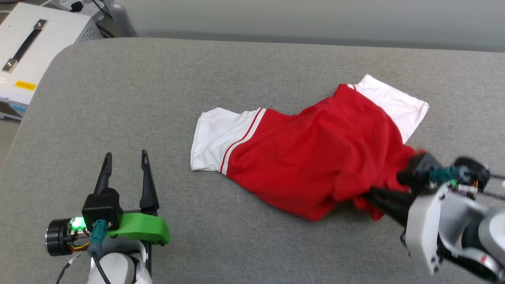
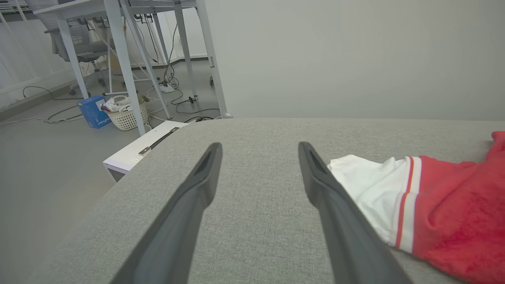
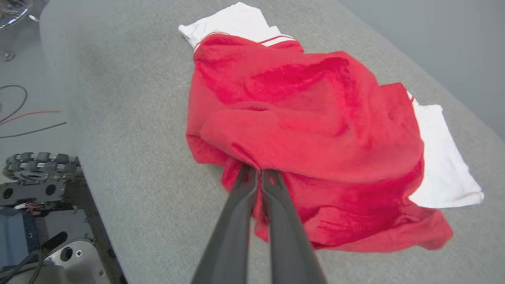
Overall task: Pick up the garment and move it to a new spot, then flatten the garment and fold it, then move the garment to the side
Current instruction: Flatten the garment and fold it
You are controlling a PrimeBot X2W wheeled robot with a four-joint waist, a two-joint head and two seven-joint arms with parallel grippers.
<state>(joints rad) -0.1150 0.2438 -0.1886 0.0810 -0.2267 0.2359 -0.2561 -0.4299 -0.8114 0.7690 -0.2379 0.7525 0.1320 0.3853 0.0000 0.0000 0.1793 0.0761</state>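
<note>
Grey padded surface point(image 1: 118, 98), wide and bare on my left. The garment point(image 1: 307, 157) lies crumpled right of centre, one white sleeve toward the left gripper point(image 1: 125, 156), which hovers empty with its fingers spread wide. The right gripper point(image 3: 255, 175) is pinched tight on a red fold at the near edge. I judge this the flattening step. Next I need a clean lift and carry, with the cloth not slipping.

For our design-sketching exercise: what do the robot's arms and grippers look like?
The left gripper has two long, tapered dark fingers on a black block, a bright green bracket, a glowing green light and a teal connector with black cable. The right gripper has matching dark fingers, a teal plug and a white forearm shell.
</note>
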